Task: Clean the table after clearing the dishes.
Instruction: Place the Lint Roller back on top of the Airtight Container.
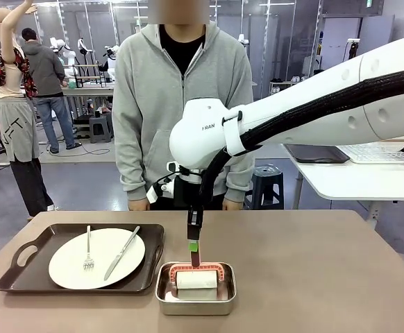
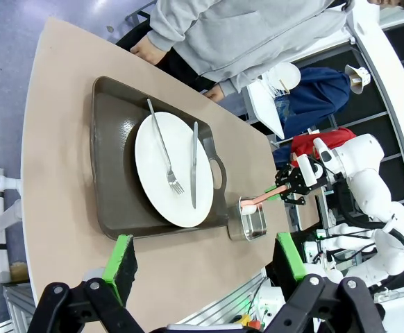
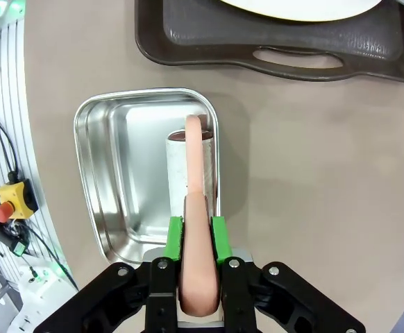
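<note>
The right tool [image 3: 197, 232] was clamped on the pink handle [image 3: 194, 194] of one white roller [image 1: 196, 283] in one steel pan [image 1: 166, 298] directly beneath it on the table [image 1: 313, 277]. Beside the pan sat one tray [image 1: 150, 243] carrying one plate [image 1: 69, 267], one fork [image 1: 88, 253] and one knife [image 1: 122, 252]. The left wrist view showed the left tool [image 2: 205, 255] gaping wide and empty above the table's edge.

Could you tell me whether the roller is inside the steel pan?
Inside: the roller sits within the steel pan's walls, the right gripper shut on its handle.
</note>
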Robot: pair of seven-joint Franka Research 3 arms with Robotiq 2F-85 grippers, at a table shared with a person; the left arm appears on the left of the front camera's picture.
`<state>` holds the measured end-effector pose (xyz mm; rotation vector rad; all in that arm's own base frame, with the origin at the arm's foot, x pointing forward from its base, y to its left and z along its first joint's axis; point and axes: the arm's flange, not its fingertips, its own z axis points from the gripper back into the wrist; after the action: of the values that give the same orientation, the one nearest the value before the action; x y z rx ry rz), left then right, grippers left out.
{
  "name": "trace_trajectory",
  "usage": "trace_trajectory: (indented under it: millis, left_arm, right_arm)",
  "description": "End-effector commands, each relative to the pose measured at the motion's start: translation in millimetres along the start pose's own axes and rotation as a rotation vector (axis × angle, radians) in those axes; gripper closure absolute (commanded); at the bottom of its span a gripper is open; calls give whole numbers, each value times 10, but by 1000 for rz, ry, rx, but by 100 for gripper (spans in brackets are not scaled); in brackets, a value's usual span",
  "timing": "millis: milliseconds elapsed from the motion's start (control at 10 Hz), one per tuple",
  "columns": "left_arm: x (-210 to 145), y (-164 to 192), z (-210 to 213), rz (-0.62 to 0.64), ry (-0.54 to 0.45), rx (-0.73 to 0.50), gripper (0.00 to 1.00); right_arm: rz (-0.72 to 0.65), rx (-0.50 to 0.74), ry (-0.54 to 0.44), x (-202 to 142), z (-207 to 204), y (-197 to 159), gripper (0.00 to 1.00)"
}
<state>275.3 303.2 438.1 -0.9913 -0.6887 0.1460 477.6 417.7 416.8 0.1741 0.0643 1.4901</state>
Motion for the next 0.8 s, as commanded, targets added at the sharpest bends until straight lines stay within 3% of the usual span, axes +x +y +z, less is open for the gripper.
trace_trajectory:
  millis: [0, 200, 700]
  left_arm:
    - [0, -15, 27, -2, 0, -1, 0]
    - [0, -15, 27, -2, 0, -1, 0]
    - [0, -15, 27, -2, 0, -1, 0]
  right_arm:
    - [22, -24, -65, -34, -84, -54, 79]
    - [23, -16, -65, -78, -63, -75, 74]
    - [43, -23, -8, -93, 187, -51, 36]
